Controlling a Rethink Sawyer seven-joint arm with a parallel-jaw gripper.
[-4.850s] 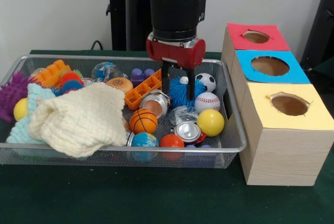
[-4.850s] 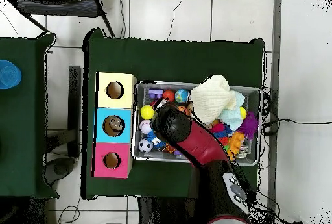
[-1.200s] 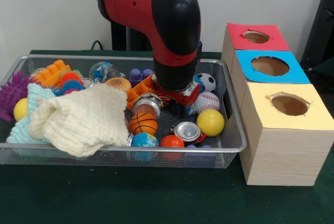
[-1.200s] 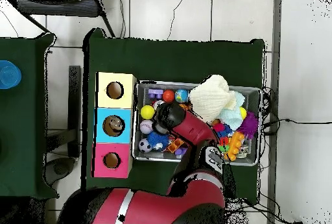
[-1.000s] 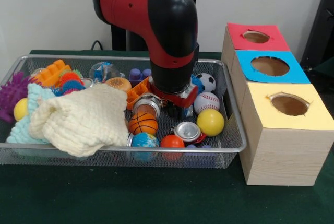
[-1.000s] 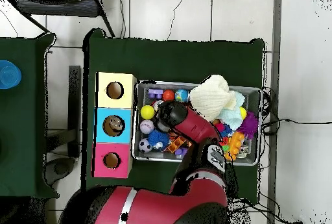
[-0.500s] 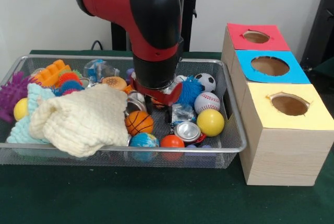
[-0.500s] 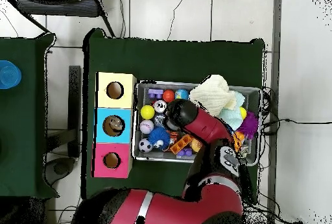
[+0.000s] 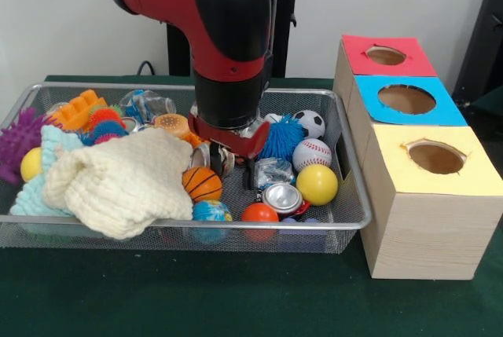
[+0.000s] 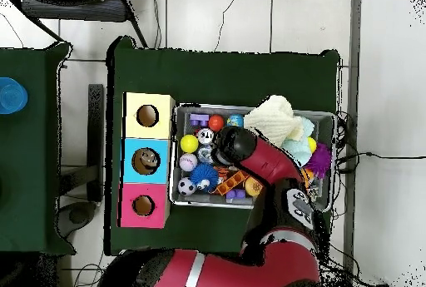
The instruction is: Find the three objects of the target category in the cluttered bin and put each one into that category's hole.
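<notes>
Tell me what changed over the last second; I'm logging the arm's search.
The end effector swept sideways through the bin toward the cream cloth, uncovering a crumpled clear bottle and nudging the basketball. Nothing visibly gripped. Cloth and boxes stayed put.

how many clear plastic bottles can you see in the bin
2: one bottle at the far rim, left of the arm; another bottle just right of the end effector. More may hide under the cloth.
</notes>
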